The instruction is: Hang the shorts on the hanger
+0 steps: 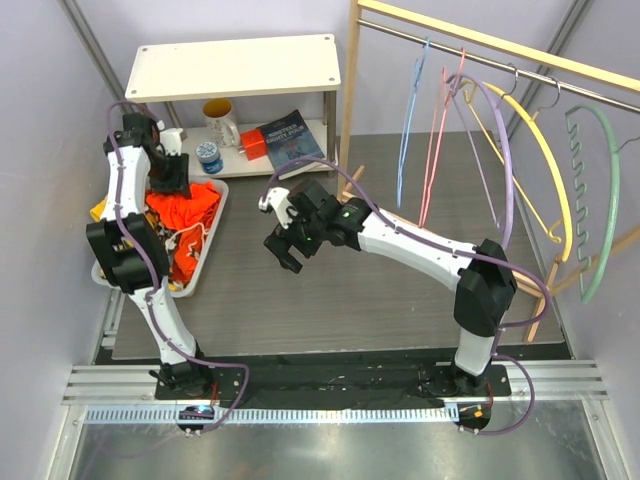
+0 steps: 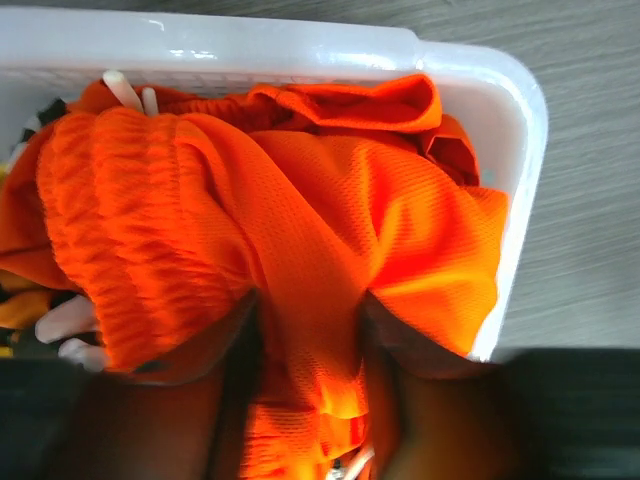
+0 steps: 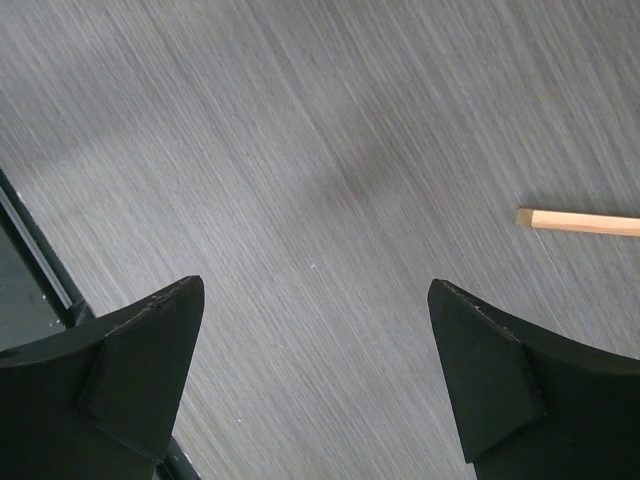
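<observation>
The shorts (image 1: 183,212) lie bunched in a white tray (image 1: 213,232) at about 9 o'clock on the counter (image 1: 400,290), heaped over other cloth of which only yellow scraps show at the tray's edge. The left end effector (image 1: 172,178) is pressed down into the orange pile. In the left wrist view a ridge of fabric (image 2: 305,330) runs between its two fingers (image 2: 160,420), which are dark and blurred, so it looks clenched on the shorts, though the tips are buried. The right end effector (image 1: 290,240) hangs over the bare middle of the counter, released, its fingers (image 3: 130,370) wide apart with nothing between. The hanger (image 1: 412,115) hangs on the rail (image 1: 470,50) at about 1 o'clock, its hook too thin to make out.
</observation>
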Motion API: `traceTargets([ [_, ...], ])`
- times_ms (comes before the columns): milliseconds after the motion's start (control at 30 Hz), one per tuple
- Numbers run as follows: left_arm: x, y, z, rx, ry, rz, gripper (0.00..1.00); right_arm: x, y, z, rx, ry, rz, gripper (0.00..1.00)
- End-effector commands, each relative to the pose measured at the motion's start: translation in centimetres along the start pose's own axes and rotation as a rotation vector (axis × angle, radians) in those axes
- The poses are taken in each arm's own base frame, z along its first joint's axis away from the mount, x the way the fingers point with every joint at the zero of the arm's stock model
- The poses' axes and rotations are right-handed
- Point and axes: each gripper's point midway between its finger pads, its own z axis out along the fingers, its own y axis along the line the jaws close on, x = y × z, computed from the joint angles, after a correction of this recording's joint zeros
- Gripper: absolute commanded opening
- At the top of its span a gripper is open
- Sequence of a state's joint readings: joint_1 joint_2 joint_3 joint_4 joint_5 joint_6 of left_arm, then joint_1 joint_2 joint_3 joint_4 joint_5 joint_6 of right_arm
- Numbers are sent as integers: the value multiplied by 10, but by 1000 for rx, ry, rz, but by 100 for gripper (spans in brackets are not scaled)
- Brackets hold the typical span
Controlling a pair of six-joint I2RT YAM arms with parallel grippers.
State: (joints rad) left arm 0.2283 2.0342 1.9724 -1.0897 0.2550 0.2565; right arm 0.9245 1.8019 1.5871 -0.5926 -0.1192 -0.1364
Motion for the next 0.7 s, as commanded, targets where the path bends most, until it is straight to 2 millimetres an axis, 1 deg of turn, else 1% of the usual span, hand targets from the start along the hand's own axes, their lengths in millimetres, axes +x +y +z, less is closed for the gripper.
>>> traceTargets([
  [0, -12, -1, -22, -14, -46, 3, 28, -23, 7, -14, -48, -55, -14, 99],
  [33, -17, -3, -31, -15, -67, 0, 17, -27, 7, -17, -52, -64, -20, 99],
  [67, -23, -7, -48, -19, -106, -8, 13, -29, 8, -18, -56, -66, -29, 99],
  [100, -27, -10, -57, -17, -128, -10, 10, -29, 8, -19, -58, -62, -36, 99],
  [133, -34, -14, -72, -21, -159, -9, 1, -36, 8, -23, -63, -76, -46, 99],
  [167, -39, -17, -88, -26, -198, -8, 0, -37, 7, -23, -62, -72, -51, 99],
  [233, -47, -24, -110, -28, -248, -14, 0, -42, 6, -28, -65, -74, -74, 99],
  [267, -53, -27, -124, -29, -286, -10, 0, -41, 7, -29, -71, -63, -80, 99],
  [300, -58, -33, -142, -34, -332, -14, 0, -44, 4, -31, -70, -70, -94, 99],
  [333, -60, -35, -152, -34, -356, -15, 0, -44, 5, -32, -76, -70, -103, 99],
  [400, -69, -46, -181, -26, -438, -11, 0, -46, 3, -34, -71, -73, -116, 99],
  [433, -72, -50, -190, -21, -462, -9, 0, -48, 2, -34, -67, -76, -128, 99],
  [500, -81, -59, -217, -12, -534, 1, 0, -52, -1, -35, -61, -78, -130, 99],
  [533, -84, -63, -226, -2, -559, -6, 0, -54, -3, -36, -58, -83, -126, 99],
  [567, -89, -68, -240, 5, -600, 3, 0, -55, -3, -37, -60, -85, -126, 99],
  [633, -94, -82, -258, 54, -649, 1, 0, -59, -6, -41, -55, -97, -124, 99],
  [667, -99, -89, -270, 74, -689, 15, 0, -61, -7, -43, -51, -103, -124, 99],
])
